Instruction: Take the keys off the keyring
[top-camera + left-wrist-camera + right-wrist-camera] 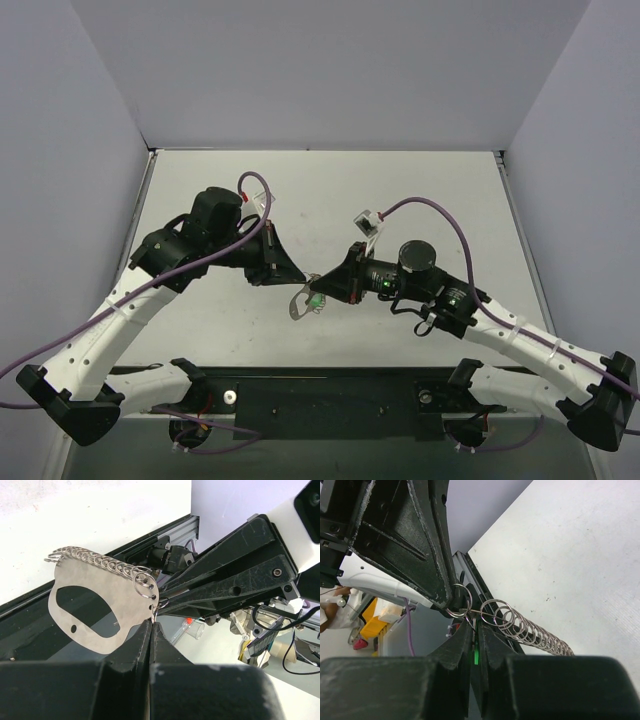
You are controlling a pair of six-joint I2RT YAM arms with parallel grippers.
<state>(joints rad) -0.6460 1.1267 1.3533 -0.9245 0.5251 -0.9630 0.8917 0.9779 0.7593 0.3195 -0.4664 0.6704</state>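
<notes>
Pale lilac-grey walls [320, 70] are seen on three sides of a flat off-white table [430, 180], and a black metal rail [330, 395] is fixed along its near edge between the two arm bases. Purple cables [440, 210] are looped over both arms.

The flat grey metal oblong keyring [105, 577] with an oval opening is found near the middle of the table, towards the near side, where the two arms meet. A row of small silvery wire rings [100, 562] is threaded along its upper edge. In the right wrist view this row [535, 627] is seen almost end-on, like a coil.

The left gripper [151, 625] is pressed together, and the lower corner of the keyring is pinched between its black fingers. In the top view the keyring [300, 303] is seen hanging just below the tips of the left gripper [298, 275].

The right gripper [474, 630] is brought in from the opposite side, and its tips are placed almost against those of the left gripper [451, 602]. Its fingers are closed, and a sliver of the tiny silvery metal key with a bright green plastic head [475, 652] is clamped between them. The same green spot [315, 298] is visible from above, just beside the right gripper [322, 290] and touching the keyring's end. Whether the key is attached to a ring cannot be told.
</notes>
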